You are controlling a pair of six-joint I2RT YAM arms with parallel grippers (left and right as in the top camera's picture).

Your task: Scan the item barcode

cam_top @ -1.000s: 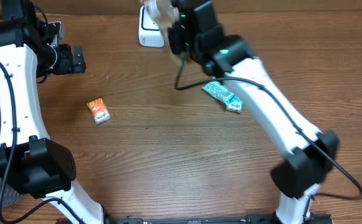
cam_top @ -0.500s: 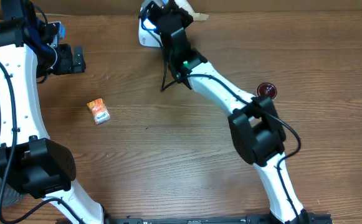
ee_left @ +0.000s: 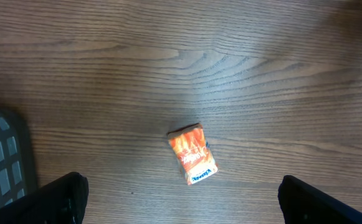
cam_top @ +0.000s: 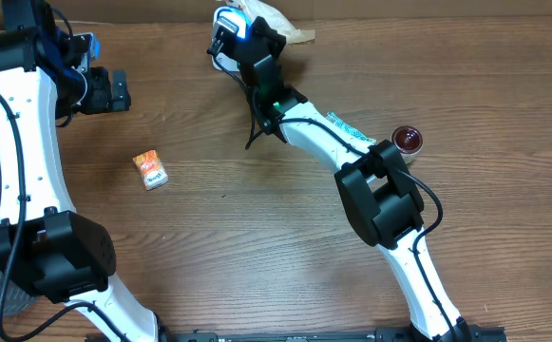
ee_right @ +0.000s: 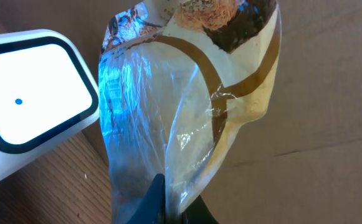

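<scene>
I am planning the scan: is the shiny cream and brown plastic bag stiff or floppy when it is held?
Probably floppy: the shiny cream and brown plastic bag is creased and folded above the right gripper, which pinches one edge. Its glossy film looks slippery and may glare in front of the white scanner.

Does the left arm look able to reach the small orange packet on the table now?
Probably yes. The left gripper is open, and the orange packet lies alone on the wood, between the fingers in its wrist view, with nothing covering it.
</scene>
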